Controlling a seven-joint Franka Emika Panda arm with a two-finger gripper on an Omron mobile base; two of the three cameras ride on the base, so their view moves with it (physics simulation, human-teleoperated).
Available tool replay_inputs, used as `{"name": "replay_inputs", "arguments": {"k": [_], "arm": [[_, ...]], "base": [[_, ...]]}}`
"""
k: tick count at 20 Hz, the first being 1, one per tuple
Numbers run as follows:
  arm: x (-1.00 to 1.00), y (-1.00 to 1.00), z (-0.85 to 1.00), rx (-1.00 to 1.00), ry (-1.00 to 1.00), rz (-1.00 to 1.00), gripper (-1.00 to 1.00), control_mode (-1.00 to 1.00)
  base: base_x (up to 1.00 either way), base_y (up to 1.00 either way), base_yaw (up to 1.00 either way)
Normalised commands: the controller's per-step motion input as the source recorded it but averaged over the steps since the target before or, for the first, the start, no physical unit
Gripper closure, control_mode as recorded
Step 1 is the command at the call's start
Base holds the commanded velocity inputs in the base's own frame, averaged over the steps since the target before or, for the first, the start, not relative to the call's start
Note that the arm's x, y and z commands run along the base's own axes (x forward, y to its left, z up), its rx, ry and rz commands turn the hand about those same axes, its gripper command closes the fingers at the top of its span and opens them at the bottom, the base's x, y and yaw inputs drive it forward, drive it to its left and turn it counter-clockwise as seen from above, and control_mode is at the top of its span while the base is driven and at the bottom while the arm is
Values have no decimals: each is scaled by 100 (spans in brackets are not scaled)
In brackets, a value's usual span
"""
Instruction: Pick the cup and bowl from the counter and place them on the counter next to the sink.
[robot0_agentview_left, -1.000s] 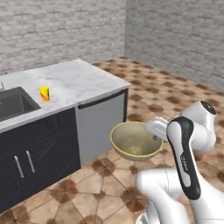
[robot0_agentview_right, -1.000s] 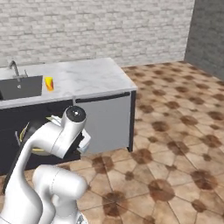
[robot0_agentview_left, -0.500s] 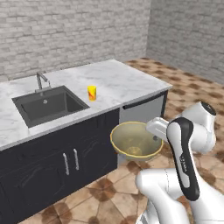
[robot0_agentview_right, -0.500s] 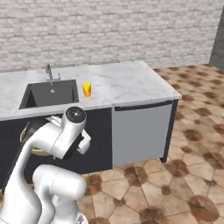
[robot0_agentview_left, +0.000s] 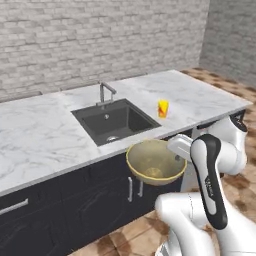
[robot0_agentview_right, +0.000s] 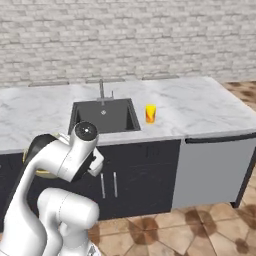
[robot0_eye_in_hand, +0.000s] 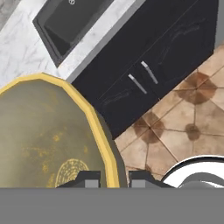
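A: Left base view first: where is the bowl (robot0_agentview_left: 155, 161)?

B: In the air in front of the dark cabinets (robot0_agentview_left: 75, 200), below the edge of the worktop (robot0_agentview_left: 35, 135) and just forward of the sink (robot0_agentview_left: 116, 120). It is carried upright, its pale inside showing.

A: And the fingers (robot0_eye_in_hand: 113, 178)?

B: In the hand view they are closed on the bowl's yellow rim, one tip inside the wall and one outside.

A: The cup (robot0_agentview_left: 163, 108)?

B: Standing upright on the worktop, just to the right of the sink, apart from the basin's edge. The right base view shows it the same way (robot0_agentview_right: 150, 113).

A: Anything else around?

B: A grey faucet (robot0_agentview_left: 104, 92) behind the basin, a grey appliance front (robot0_agentview_right: 210, 172) right of the cabinets, a brick wall (robot0_agentview_left: 100, 40) and a brown tiled floor (robot0_agentview_right: 200, 230).
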Motion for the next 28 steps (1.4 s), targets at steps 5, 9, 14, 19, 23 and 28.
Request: {"name": "replay_inputs", "arguments": {"k": [5,9,14,19,23,28], "arm": [[0,0,0,0,0,0,100,100],[0,0,0,0,0,0,100,100],[0,0,0,0,0,0,100,100],[0,0,0,0,0,0,100,100],[0,0,0,0,0,0,100,100],[0,0,0,0,0,0,100,100]], "base": [[70,55,23],[81,29,11],[52,33,8],[25,57,7],[20,56,15],[39,31,22]]}}
